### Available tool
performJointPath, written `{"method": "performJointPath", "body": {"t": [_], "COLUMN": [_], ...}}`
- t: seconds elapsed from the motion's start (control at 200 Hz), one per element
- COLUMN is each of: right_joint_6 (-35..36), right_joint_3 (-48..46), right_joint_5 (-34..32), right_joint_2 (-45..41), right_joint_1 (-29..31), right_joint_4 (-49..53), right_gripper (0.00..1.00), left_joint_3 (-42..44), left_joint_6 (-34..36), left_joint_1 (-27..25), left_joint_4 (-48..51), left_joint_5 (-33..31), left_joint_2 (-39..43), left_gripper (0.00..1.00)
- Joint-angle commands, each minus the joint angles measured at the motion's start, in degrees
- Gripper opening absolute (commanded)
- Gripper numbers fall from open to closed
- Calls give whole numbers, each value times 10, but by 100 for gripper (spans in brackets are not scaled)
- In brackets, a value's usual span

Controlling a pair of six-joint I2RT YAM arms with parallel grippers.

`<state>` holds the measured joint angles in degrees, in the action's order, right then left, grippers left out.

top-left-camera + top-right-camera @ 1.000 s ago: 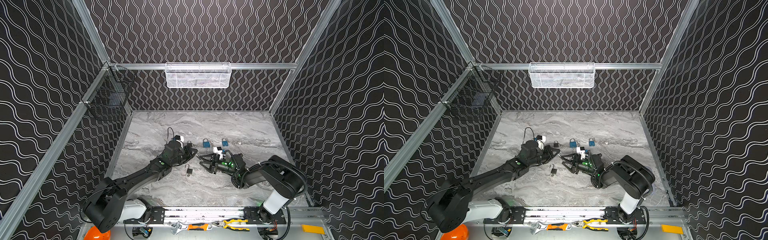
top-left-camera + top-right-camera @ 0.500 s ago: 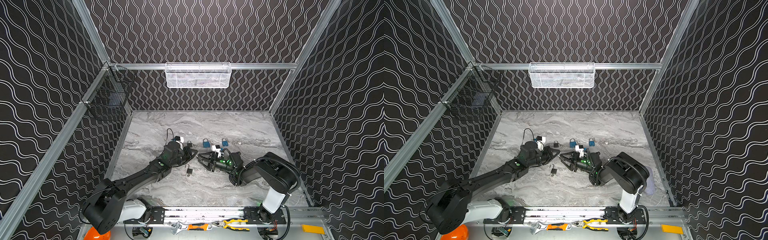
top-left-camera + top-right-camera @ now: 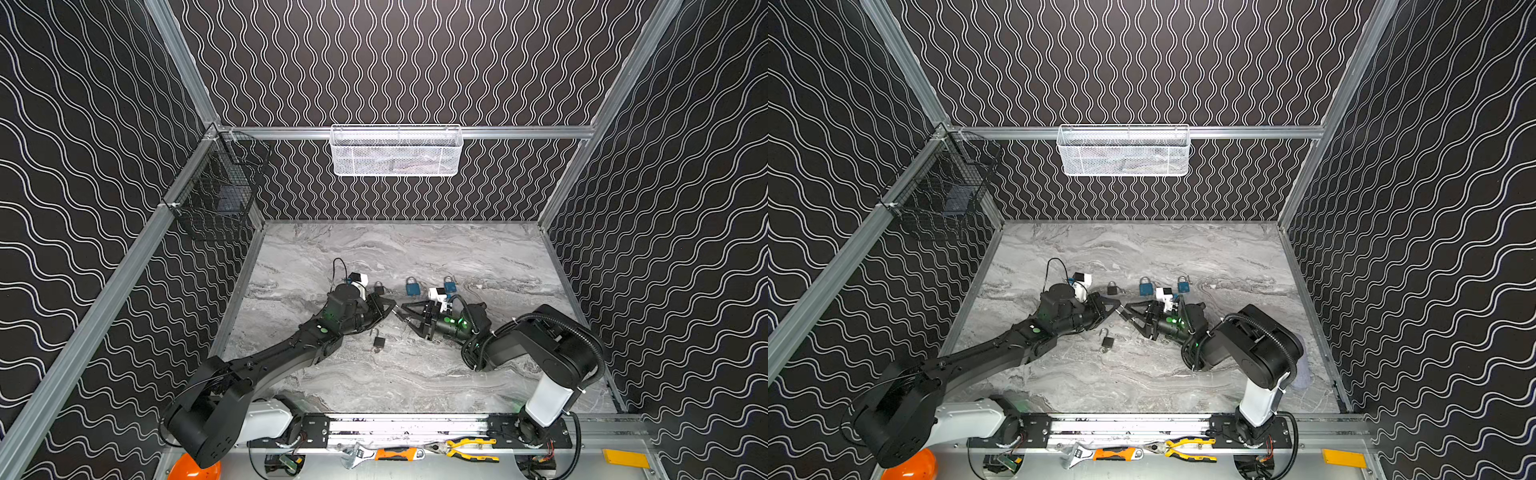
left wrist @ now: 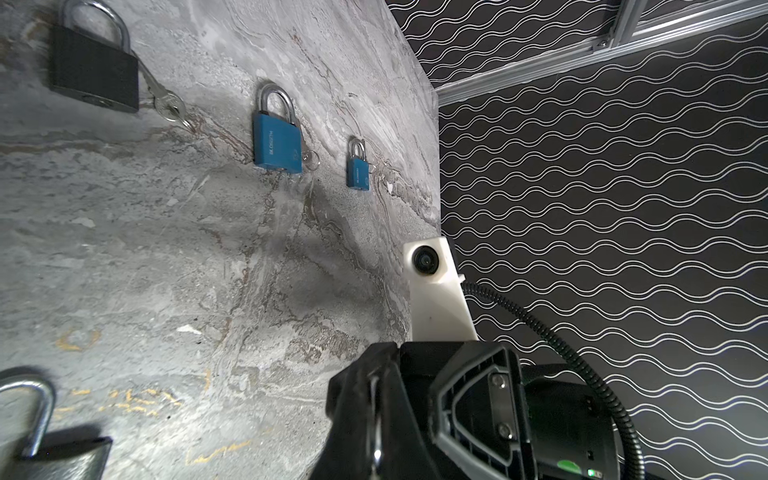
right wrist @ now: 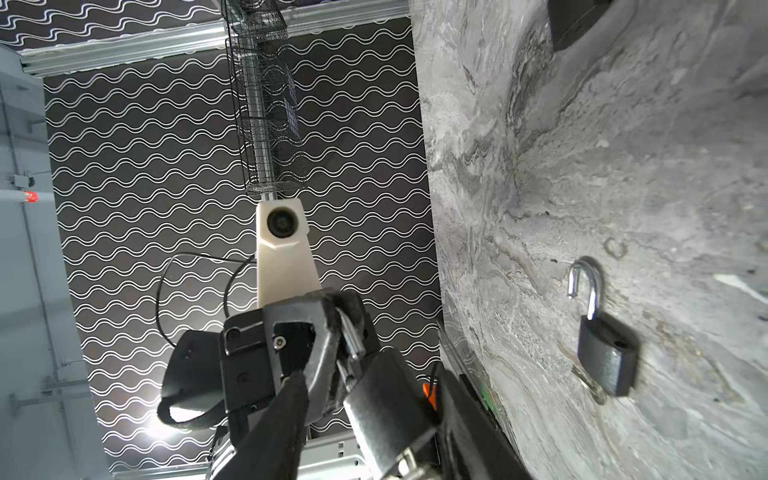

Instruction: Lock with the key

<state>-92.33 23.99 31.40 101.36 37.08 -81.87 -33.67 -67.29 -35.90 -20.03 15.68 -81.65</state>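
A white mesh basket point(image 3: 396, 151) hangs on the back wall, a black wire basket point(image 3: 216, 195) on the left rail, and pliers point(image 3: 467, 448) lie near an adjustable wrench point(image 3: 357, 451) below the marbled table point(image 3: 415, 382).

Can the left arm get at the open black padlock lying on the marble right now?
Probably not yet. The open black padlock lies unobstructed near the left pincer, but that pincer is shut on the shackle of a grey metal padlock, so it would have to let go first.

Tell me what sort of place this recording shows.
Probably a purpose-built robot test cell: wavy-patterned walls on aluminium framing enclose a marble-look tabletop, with hand tools lying by the arm mounts and practice padlocks laid out.
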Motion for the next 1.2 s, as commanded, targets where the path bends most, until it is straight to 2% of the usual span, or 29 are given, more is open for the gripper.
{"method": "performJointPath", "body": {"t": [0.0,0.395,0.806,1.196], "right_joint_6": [-9,-11,-10,-7], "right_joint_3": [-3,-16,-18,-21], "right_joint_5": [5,4,6,6], "right_joint_2": [-3,-1,11,9], "right_joint_1": [1,1,1,0], "right_joint_4": [-48,-71,-80,-86], "right_gripper": [50,36,33,20], "left_joint_3": [2,-1,2,3], "left_joint_6": [1,-1,-2,-10], "left_joint_1": [0,0,0,0], "left_joint_4": [-19,-26,-34,-53], "left_joint_5": [3,7,8,18], "left_joint_2": [1,-7,-3,-15], "left_gripper": [0,0,0,0]}}
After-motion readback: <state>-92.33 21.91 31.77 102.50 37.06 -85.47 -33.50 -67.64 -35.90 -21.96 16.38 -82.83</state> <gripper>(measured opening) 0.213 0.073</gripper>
